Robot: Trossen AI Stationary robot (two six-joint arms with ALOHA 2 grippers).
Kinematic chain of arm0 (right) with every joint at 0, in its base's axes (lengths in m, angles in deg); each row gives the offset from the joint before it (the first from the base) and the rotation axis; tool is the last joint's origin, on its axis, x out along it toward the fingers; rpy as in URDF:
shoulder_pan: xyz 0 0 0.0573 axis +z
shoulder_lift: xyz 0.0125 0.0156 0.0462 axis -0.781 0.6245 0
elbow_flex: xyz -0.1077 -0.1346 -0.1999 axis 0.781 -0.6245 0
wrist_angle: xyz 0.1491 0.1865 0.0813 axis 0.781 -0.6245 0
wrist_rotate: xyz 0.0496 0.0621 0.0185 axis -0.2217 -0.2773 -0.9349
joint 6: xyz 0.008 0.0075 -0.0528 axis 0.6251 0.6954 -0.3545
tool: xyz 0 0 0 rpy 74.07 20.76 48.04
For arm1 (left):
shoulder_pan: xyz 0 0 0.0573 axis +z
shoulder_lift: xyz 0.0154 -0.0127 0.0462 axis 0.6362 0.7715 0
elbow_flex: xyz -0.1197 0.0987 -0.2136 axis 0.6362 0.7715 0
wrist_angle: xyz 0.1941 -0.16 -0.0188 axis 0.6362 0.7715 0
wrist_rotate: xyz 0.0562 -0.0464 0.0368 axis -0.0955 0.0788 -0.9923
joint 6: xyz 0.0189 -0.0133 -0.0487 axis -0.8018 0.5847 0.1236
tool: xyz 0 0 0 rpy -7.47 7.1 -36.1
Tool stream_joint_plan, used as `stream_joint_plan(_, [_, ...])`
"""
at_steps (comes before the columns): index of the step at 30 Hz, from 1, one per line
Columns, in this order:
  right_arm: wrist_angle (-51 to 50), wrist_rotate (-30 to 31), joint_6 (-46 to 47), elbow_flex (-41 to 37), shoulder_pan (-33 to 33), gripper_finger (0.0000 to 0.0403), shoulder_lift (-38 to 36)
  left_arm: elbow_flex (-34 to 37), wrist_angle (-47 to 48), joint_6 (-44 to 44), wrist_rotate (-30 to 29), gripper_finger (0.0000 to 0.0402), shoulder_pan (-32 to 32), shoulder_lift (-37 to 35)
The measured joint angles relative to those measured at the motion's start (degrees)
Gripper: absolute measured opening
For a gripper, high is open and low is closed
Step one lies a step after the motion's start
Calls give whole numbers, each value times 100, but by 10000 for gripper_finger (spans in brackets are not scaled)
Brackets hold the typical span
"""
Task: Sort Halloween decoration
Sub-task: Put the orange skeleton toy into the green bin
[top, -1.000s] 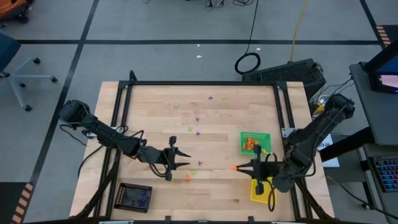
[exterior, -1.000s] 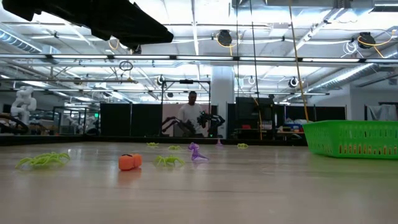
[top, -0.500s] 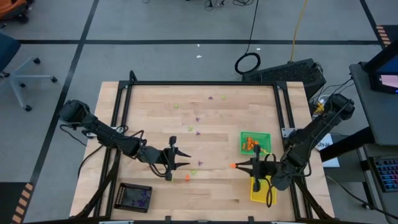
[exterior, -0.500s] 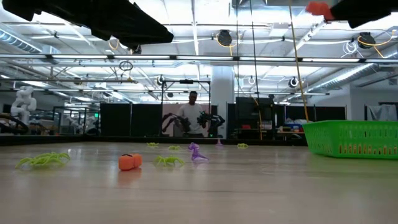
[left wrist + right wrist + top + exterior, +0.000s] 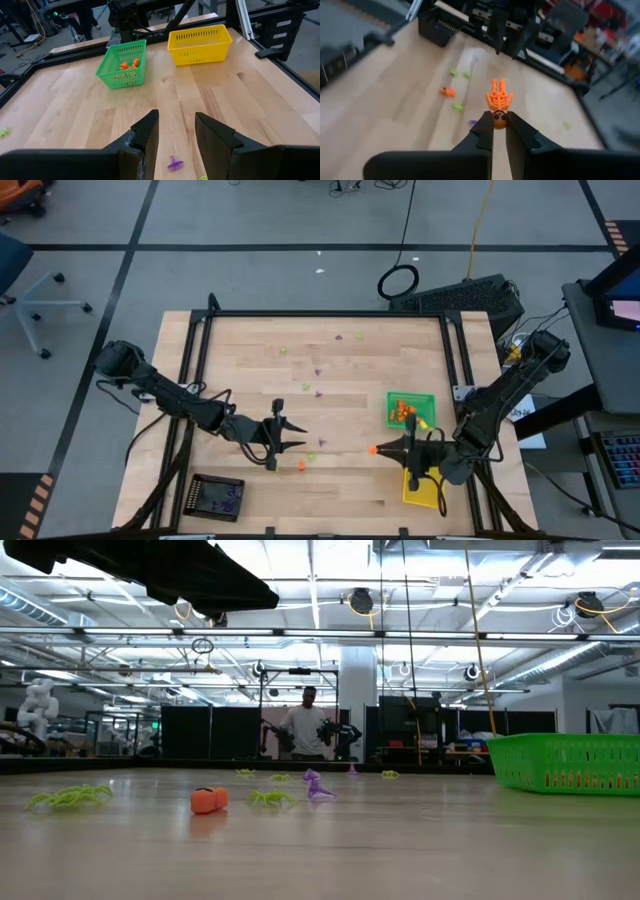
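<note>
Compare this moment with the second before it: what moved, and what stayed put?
The right gripper, shut on an orange skeleton, turned and sank slightly, its arm settling over the yellow tray. Half a second ago it crossed the top of the low view; now it is out of that view again. The left gripper, the green tray and the loose trinkets on the table stayed as they were.

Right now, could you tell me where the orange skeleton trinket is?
The orange skeleton is pinched in the right pincer. In the high view it hangs over the table's right half, just short of the green tray and yellow tray.
</note>
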Motion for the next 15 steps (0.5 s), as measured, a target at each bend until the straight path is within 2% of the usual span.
stream_joint_plan(5, [0, 0, -1355, 0, 0, 11, 0, 0, 0, 0, 0, 127, -1, 0])
stream_joint_plan(15, [248, 2, -4635, 0, -4, 11, 0, 0, 0, 0, 0, 127, 1, 0])
